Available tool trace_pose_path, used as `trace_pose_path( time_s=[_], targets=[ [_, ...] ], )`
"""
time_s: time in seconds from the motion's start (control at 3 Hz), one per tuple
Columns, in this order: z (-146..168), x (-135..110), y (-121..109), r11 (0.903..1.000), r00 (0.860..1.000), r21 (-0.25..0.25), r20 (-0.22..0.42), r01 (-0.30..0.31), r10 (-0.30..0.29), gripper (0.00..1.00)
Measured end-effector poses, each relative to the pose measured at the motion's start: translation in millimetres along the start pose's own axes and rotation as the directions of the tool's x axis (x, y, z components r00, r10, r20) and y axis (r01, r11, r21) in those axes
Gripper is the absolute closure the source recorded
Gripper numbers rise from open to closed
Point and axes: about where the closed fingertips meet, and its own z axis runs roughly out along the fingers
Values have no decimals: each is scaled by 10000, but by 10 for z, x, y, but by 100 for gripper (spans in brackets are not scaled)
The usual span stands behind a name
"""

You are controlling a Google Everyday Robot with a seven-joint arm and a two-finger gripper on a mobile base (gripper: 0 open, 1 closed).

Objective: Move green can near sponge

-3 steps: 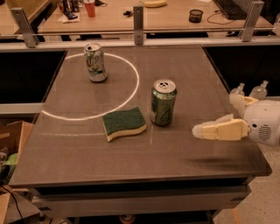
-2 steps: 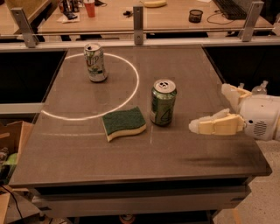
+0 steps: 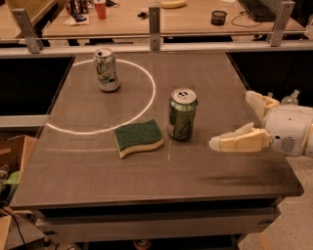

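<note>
1. Setting: a dark grey surface (image 3: 220, 78) stands in a workroom. A wooden desk (image 3: 195, 17) runs along the far side behind a rail on metal posts (image 3: 154, 27). A red cup (image 3: 100, 9) stands on that desk.
2. Task object: the green can (image 3: 182, 114) stands upright near the middle of the surface, silver top and pull tab facing up.
3. Target: the sponge (image 3: 138, 137) lies flat just left of the green can, slightly nearer, with its dark scouring face up. A narrow gap appears to separate the two; contact cannot be confirmed.
4. Hand: the hand (image 3: 231, 119) hovers right of the green can, over the right part of the surface. Its fingers (image 3: 239, 141) are spread apart and grasp nothing. It does not touch the can.
5. Progress, judged from the layout: the green can already stands just beside the sponge, but the placement has not begun. What is left is to reach the can, grasp it and move it near the sponge.
6. Other items: a white-and-green can (image 3: 106, 69) stands upright at the far left, well apart from the sponge. A white ring (image 3: 152, 93) is marked on the surface around it.
7. Markings: the white-and-green can carries large green lettering that appears to read "Up". The green can shows pale markings low on its side; they are not legible.
</note>
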Motion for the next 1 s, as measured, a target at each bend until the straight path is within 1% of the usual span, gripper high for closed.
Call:
trace_pose_path(
  time_s=[0.33,0.67,1.0],
  targets=[
    [59,-30,75,9989,9994,-378,180,292,-285,0],
    [155,-68,149,9944,9982,-941,387,490,-455,0],
    [326,-34,168,9891,9975,-1348,461,587,-529,0]
  ],
)
